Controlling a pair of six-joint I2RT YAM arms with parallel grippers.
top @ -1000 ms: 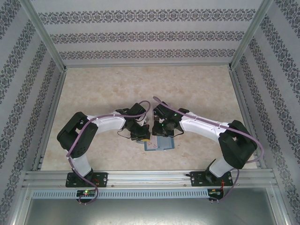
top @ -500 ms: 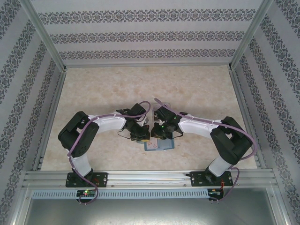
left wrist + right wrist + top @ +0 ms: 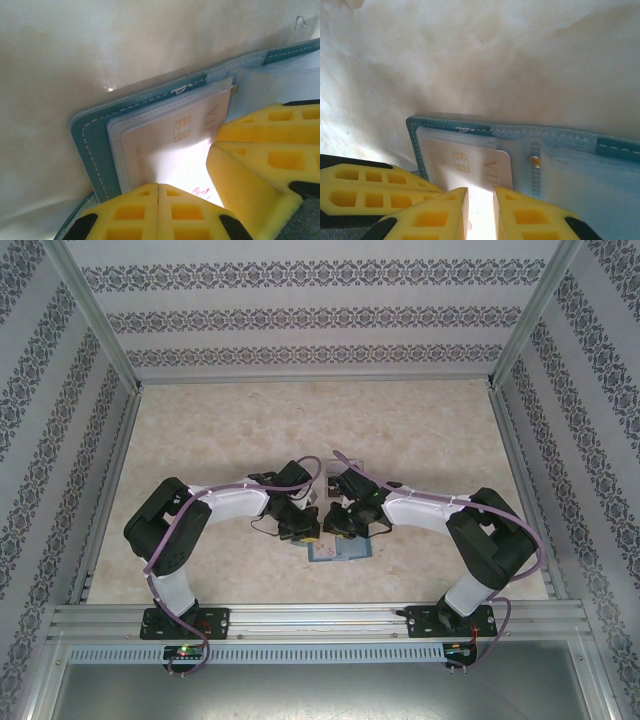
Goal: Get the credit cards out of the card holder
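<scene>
The teal-blue card holder (image 3: 345, 551) lies open on the table between both grippers. In the left wrist view the card holder (image 3: 90, 145) shows a whitish credit card (image 3: 170, 145) with a gold chip, partly slid out of its clear pocket. My left gripper (image 3: 159, 186) is shut, its tips pressing down on that card's near edge. In the right wrist view my right gripper (image 3: 480, 197) stands over the same credit card (image 3: 470, 162) with a narrow gap between its fingers and nothing clamped. The two grippers sit close together in the top view, left gripper (image 3: 303, 530) and right gripper (image 3: 345, 524).
A small gold snap (image 3: 534, 161) sits on the holder's middle strip. The right half of the card holder (image 3: 590, 170) carries clear pockets. Beige table (image 3: 320, 430) stretches behind the arms, bounded by patterned walls and an aluminium rail (image 3: 320, 618) in front.
The right arm folded in, its elbow shifting inwards and its gripper moving down onto the holder. The left arm barely moved.
</scene>
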